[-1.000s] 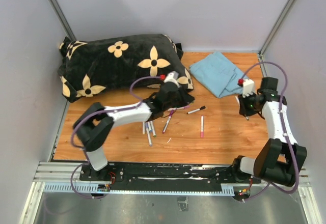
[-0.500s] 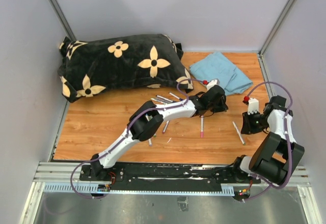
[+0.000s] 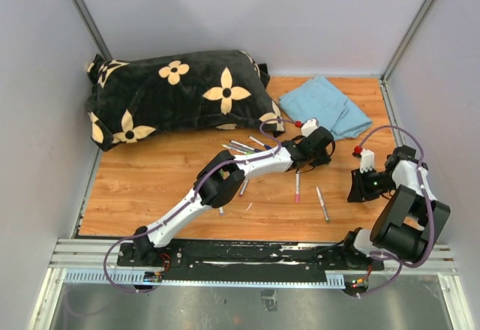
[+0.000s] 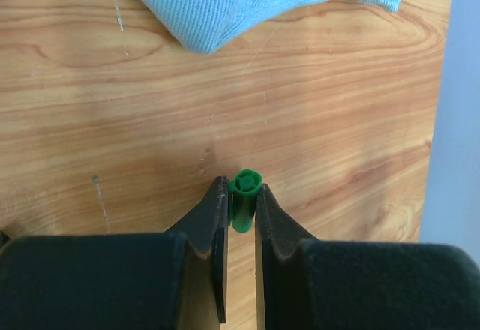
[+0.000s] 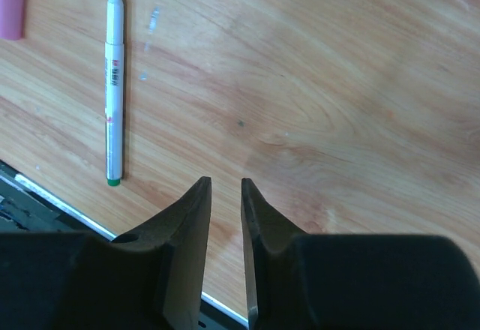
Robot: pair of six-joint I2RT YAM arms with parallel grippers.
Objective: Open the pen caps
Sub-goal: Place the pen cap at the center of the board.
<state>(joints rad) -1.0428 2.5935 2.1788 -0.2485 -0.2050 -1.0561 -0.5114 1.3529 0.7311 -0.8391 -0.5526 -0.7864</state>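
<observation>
Pillow (image 3: pixel 176 94), black with cream flowers, fills the far left of the tabletop (image 3: pixel 150 187), and a crumpled blue cloth (image 3: pixel 326 105) lies at the far right corner. Several loose pens (image 3: pixel 244 147) lie just beside the pillow's near edge. The left arm stretches across the middle and covers part of them. A pink-capped pen (image 3: pixel 297 186) lies just near of that arm.

The left gripper (image 4: pixel 241 187) is clenched on a green cap (image 4: pixel 245 195), lifted above bare wood just near of the cloth. The right gripper (image 5: pixel 224 184) has its jaws slightly parted and grasps nothing. It hangs low over the tabletop, near the right edge. An uncapped white pen (image 3: pixel 322 203) lies between it and the pink-capped pen.

A second ago the left arm was folded back over the loose pens and the right gripper was up by the cloth. Half a second ago the uncapped pen lay just beside the right gripper, and now it lies further left.
</observation>
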